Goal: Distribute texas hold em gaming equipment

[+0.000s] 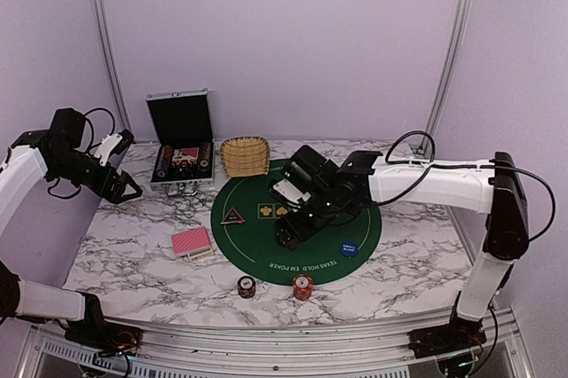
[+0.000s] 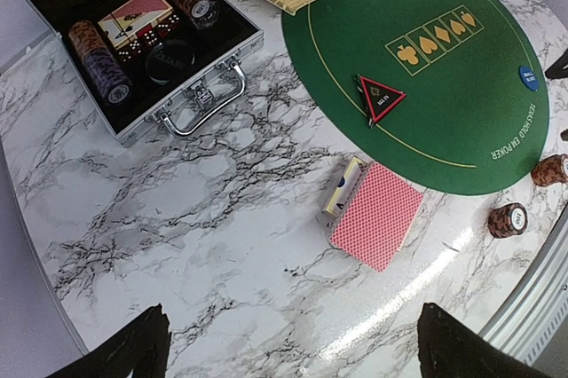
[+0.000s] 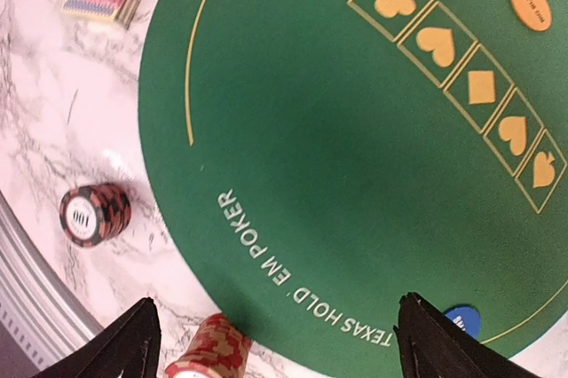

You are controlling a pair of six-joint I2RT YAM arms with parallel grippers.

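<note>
marble table [image 1: 124, 263], green mat [image 1: 253, 238] ctr; r gripper [image 3: 280, 335] over it, jaws apart, empty. l gripper [image 2: 293, 347] apart too, near case [image 1: 180, 143]. card deck [image 1: 192, 241] on table left of mat; chip stacks [image 1: 303, 287] by near rim. seems btwn placements; next needs reach to red chip stack.

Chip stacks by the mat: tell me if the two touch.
Apart. The top view shows bare marble between the dark chip stack and the red chip stack; the right wrist view agrees.
</note>
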